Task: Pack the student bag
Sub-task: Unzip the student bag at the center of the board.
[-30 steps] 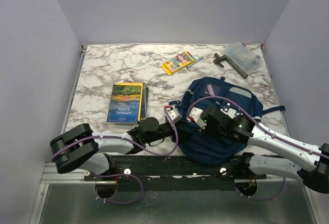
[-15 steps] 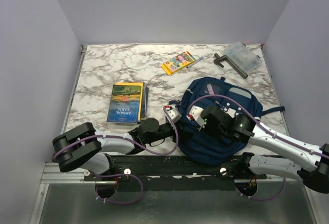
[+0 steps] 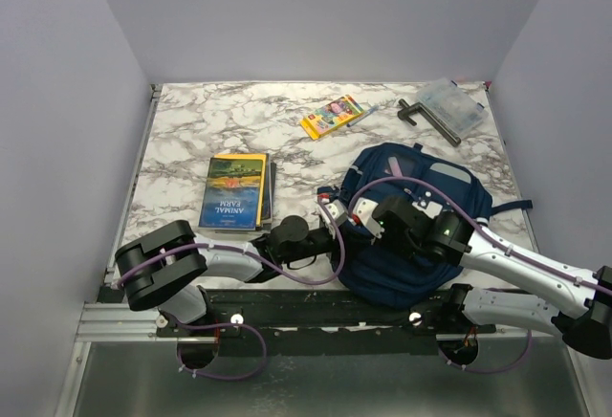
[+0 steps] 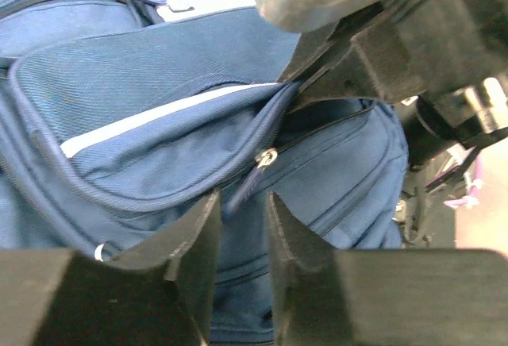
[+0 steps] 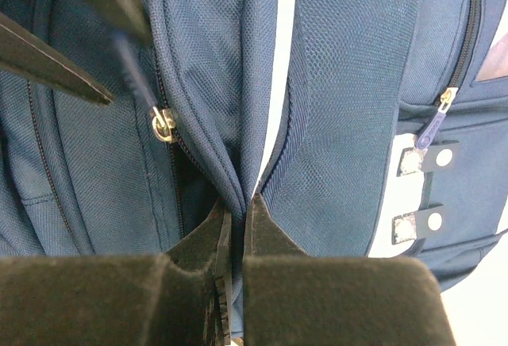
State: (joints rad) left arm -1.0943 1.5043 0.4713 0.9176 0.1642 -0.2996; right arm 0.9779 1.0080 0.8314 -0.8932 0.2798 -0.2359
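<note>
The student bag (image 3: 397, 166) is a navy backpack lying at the right of the marble table. It fills the left wrist view (image 4: 159, 124) and the right wrist view (image 5: 349, 84). My right gripper (image 3: 366, 214) (image 5: 238, 211) is shut on a fold of navy fabric beside a zipper opening. My left gripper (image 3: 337, 216) (image 4: 242, 211) is at the bag's left side, its jaws a narrow gap apart. A blue zipper pull (image 4: 246, 183) hangs from a metal slider (image 4: 266, 157) (image 5: 163, 124) into that gap. The left fingers (image 5: 55, 60) show in the right wrist view.
A stack of books topped by "Animal Farm" (image 3: 234, 190) lies left of the bag. A yellow crayon box (image 3: 332, 116) lies at the back middle. A dark T-shaped tool (image 3: 426, 118) and a clear plastic case (image 3: 451, 103) lie at the back right. Grey walls surround the table.
My left arm has moved right, bringing its gripper up against the bag's left side. The right gripper has stayed on the bag and barely shifted.
</note>
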